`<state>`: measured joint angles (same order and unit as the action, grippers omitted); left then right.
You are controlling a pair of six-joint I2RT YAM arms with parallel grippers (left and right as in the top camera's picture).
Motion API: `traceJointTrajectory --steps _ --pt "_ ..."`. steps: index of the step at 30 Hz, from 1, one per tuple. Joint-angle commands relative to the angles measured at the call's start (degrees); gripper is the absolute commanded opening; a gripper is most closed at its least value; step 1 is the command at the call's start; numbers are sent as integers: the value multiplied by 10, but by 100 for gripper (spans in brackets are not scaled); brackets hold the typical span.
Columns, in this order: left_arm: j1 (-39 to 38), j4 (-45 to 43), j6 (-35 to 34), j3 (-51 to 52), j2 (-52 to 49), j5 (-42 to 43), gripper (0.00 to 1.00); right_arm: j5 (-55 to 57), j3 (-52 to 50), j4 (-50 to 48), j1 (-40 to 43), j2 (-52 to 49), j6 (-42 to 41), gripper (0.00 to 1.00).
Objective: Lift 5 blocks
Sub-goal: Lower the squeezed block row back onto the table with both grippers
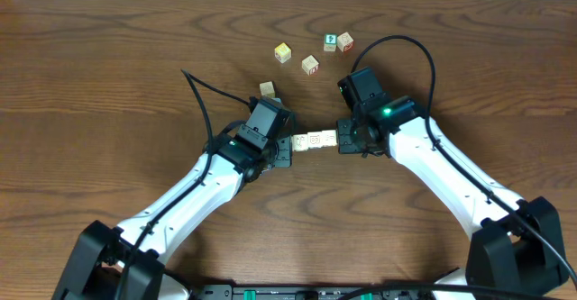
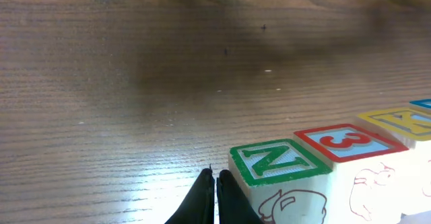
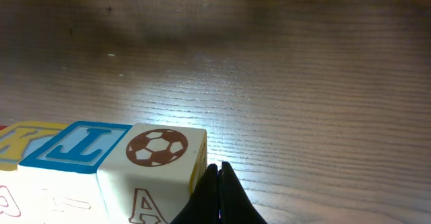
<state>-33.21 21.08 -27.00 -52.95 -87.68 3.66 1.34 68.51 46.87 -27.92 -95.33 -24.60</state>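
Above the wooden table, the left gripper and right gripper, each with fingers closed tight on nothing, bracket a row of five blocks end to end, with loose cubes scattered beyond.

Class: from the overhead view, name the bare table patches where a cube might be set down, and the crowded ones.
Bare table lies wide on the left, beyond the left arm's cable, and on the right, past the right arm. Crowded: the centre, where left gripper and right gripper flank the row of blocks, and behind it, among the loose cubes.
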Motion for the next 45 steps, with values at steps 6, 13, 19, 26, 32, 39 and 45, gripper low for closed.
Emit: traceJointTrajectory --steps 6,13,19,26,32,39,45 --pt "-43 -52 5 -35 -23 121 7 -148 15 -19 -48 -14 5 1" --pt "-43 -62 6 -35 -23 120 8 -147 7 -35 -48 -17 4 1" --pt "-43 -62 6 -35 -23 110 7 -147 7 -40 -48 -43 4 1" --pt "-43 -75 6 -21 -26 99 7 -149 7 -56 -48 -65 5 1" --pt "-43 -86 6 -19 -38 100 7 -149 7 -61 -48 -79 4 1" --pt "-43 -88 5 -20 -42 106 7 -176 8 -65 -48 -76 4 1" --pt "-43 -95 5 -20 -42 113 7 -213 8 -68 -45 -73 -8 1"
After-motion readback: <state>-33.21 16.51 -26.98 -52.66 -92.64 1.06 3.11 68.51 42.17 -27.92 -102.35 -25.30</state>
